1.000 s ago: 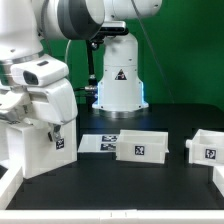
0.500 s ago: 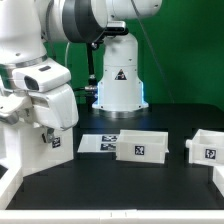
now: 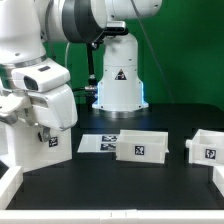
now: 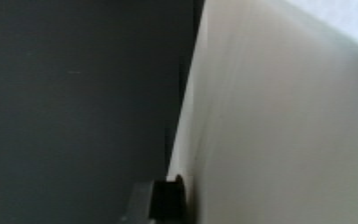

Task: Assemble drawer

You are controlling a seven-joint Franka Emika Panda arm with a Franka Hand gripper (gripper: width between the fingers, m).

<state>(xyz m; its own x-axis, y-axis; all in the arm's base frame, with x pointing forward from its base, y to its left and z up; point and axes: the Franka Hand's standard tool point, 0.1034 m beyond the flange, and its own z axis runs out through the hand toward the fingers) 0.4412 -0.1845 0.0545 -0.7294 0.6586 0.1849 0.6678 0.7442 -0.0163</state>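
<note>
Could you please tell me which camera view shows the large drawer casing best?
The exterior view: the casing stands at that view's left, with its box shape and square tag visible. The wrist view shows a plain white wall close up, probably the casing's.

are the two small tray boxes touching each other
No, the middle tray box and the tray box at the exterior view's right stand apart, with black table showing between them.

Your exterior view sits raised, above table (image 3: 120, 185) height, faces the arm base (image 3: 118, 85) across it, mid-range, your wrist view hugs a white wall (image 4: 282, 110), very close, shared part apparently the casing (image 3: 30, 150).
</note>
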